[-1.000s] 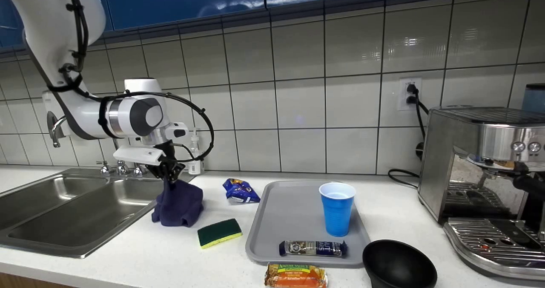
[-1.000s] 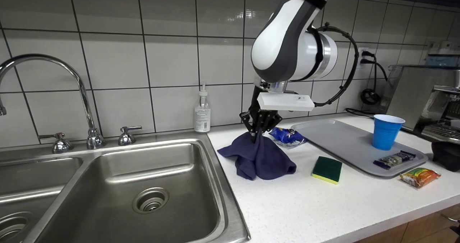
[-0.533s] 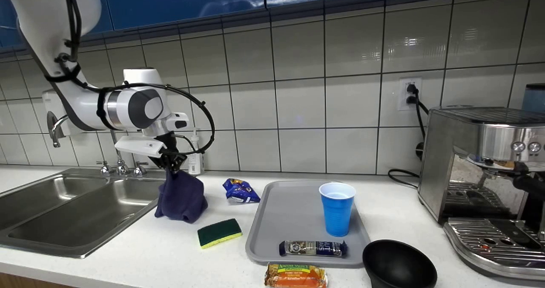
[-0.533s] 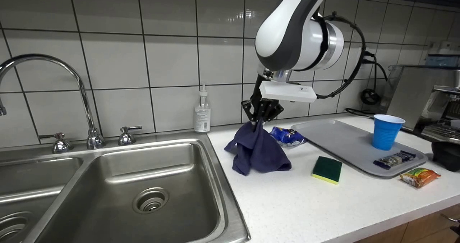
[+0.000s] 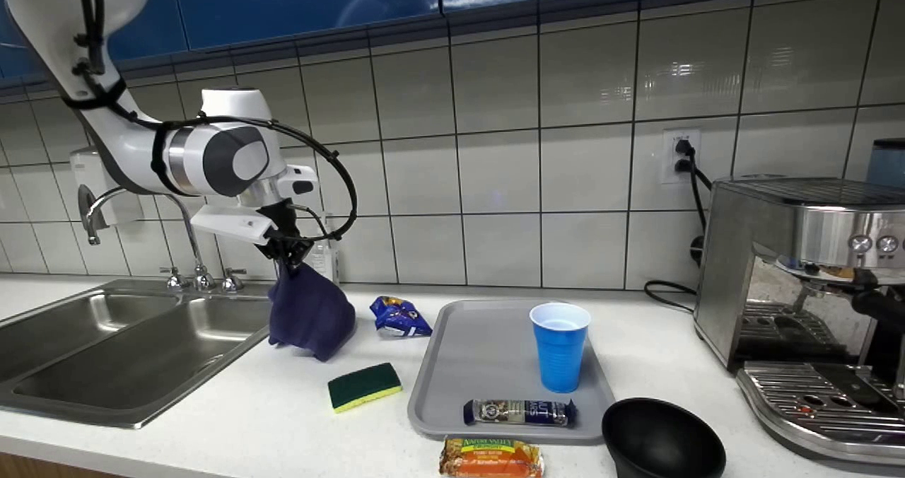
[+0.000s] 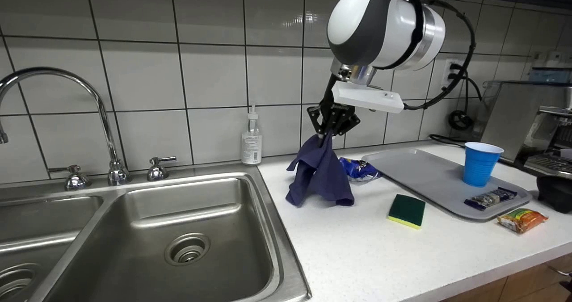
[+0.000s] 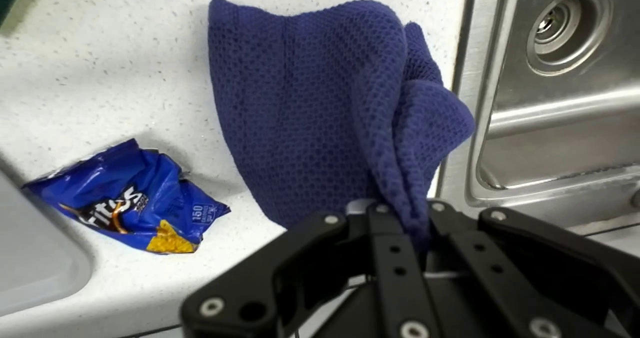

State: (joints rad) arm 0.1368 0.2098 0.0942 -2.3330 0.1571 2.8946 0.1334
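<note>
- Dark blue, honeycomb-textured cloth [image 7: 310,113]: hangs in folds over the white speckled countertop [image 6: 357,253], just beside the rim of the stainless-steel double-basin sink [image 6: 276,230]; whether its lower hem touches the surface is hard to tell.
- Black two-fingered gripper [image 7: 412,220]: drawn narrow, holding a bunched fold of the cloth's upper end.
- Crumpled, glossy blue snack bag [image 7: 130,203]: lies on the countertop between the cloth and a grey rectangular tray with rounded corners [image 5: 474,351].
- Rectangular green-and-yellow sponge [image 5: 364,387]: lies flat near the cloth.
- On the tray: an upright blue plastic cup with a white interior [image 5: 560,358], and a dark blue and silver wrapped bar [image 5: 520,412].
- Orange-and-green wrapped bar [image 6: 522,220] and round black bowl [image 5: 663,439]: just beside the tray.
- Clear pump bottle [image 6: 252,143]: upright at the sink's back corner.
</note>
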